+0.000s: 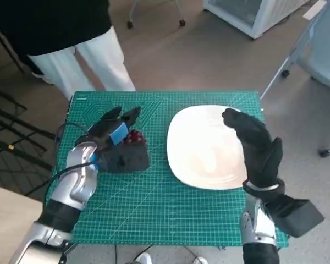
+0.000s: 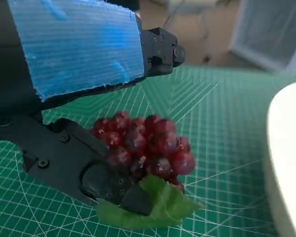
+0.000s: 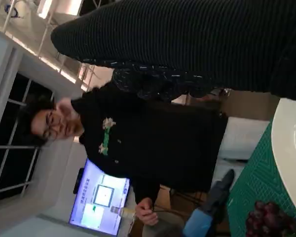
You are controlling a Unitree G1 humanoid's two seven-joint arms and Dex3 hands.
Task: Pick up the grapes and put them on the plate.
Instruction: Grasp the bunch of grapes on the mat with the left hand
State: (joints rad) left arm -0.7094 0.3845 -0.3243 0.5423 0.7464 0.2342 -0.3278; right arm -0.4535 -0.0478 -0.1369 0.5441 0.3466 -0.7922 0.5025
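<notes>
In the head view, the bunch of red grapes [image 1: 135, 137] lies on the green cutting mat [image 1: 154, 203] at centre left, just left of the white plate [image 1: 206, 147]. The left hand [image 1: 118, 146] sits over the grapes, its fingers [image 2: 108, 180] touching the bunch and its green leaf [image 2: 155, 205]; whether it grips them I cannot tell. The right hand [image 1: 256, 146] hovers over the plate's right edge, fingers spread, holding nothing. A person [image 3: 138, 143] stands beyond the table.

A green cutting mat [image 1: 154, 209] printed with a pale grid covers the table in front of me. At eleven o'clock beyond its far edge a person [image 1: 71, 38] stands in a black top and white trousers. At one o'clock sits a white cabinet [image 1: 253, 14], at two o'clock a chair base on castors [image 1: 297, 60]. Behind the person glows a lit screen [image 3: 101, 200].
</notes>
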